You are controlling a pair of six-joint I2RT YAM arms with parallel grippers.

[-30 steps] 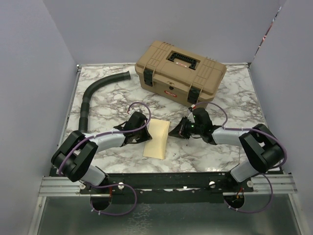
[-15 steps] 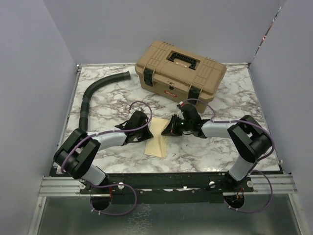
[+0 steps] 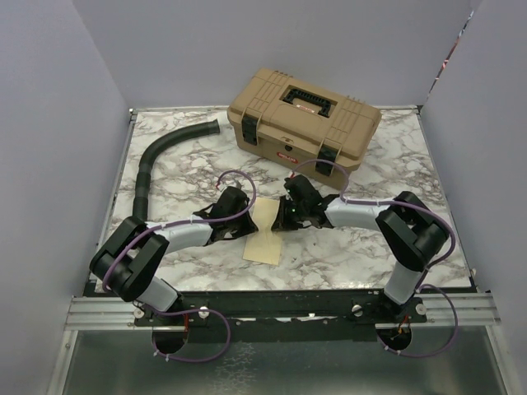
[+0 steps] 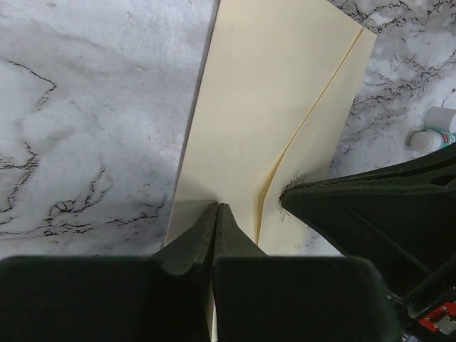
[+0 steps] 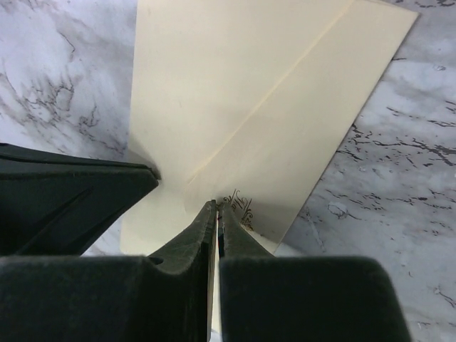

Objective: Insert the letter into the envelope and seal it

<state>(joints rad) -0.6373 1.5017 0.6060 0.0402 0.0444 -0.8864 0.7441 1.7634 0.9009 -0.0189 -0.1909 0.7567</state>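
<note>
Envelope [image 4: 271, 107] lies flat, closed left gripper [image 4: 216, 208] and closed right gripper [image 5: 216, 206] touching it.

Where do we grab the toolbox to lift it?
Probably by the black handle on the lid, coming straight down from above. The toolbox sits upright with its lid closed, and the handle lies centred along the lid, so jaws would close across its narrow bar.

This is looking like a robot lab: plain walls [image 3: 49, 123] are standing around a marble table [image 3: 189, 177], a left arm [image 3: 177, 237] and a right arm [image 3: 362, 216] are sitting bolted to a metal rail [image 3: 280, 306], and a toolbox [image 3: 303, 119] and a hose [image 3: 156, 160] are lying behind.
</note>
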